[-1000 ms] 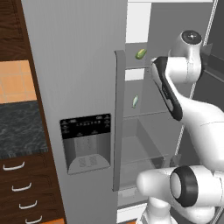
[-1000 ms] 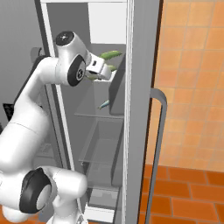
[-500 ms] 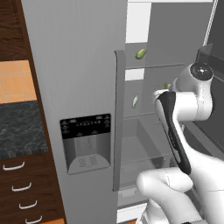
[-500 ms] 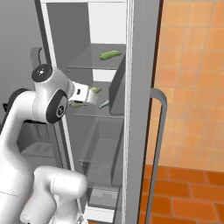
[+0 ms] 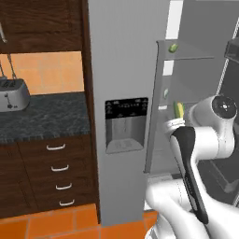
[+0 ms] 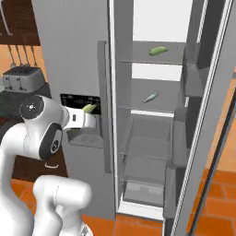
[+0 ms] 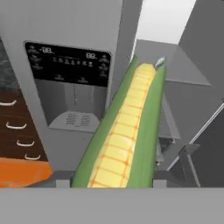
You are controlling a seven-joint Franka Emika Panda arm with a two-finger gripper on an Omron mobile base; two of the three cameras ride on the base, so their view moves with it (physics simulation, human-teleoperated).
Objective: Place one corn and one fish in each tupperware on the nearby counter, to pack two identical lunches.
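Note:
My gripper (image 6: 92, 110) is shut on a corn (image 7: 127, 135), a yellow cob with green husk that juts out past the jaws. The gripper (image 5: 179, 112) holds it in front of the fridge, level with the dispenser panel (image 6: 80, 102). A second corn (image 6: 158, 50) lies on the top shelf of the open fridge. One slim silvery fish (image 6: 150, 97) rests on the shelf below, and its tip (image 7: 160, 62) peeks over the held cob. The black counter (image 5: 42, 119) lies to the left of the fridge. The tupperware is out of view.
A silver toaster (image 5: 11, 95) stands on the counter, above dark wood drawers (image 5: 58, 168). The closed left fridge door (image 5: 123, 93) stands between arm and counter. The right fridge door (image 6: 207, 120) hangs open. The floor is orange tile.
The gripper came down from the top fridge shelf with the corn and swung out in front of the dispenser. The cameras have shifted, bringing the counter and toaster into view.

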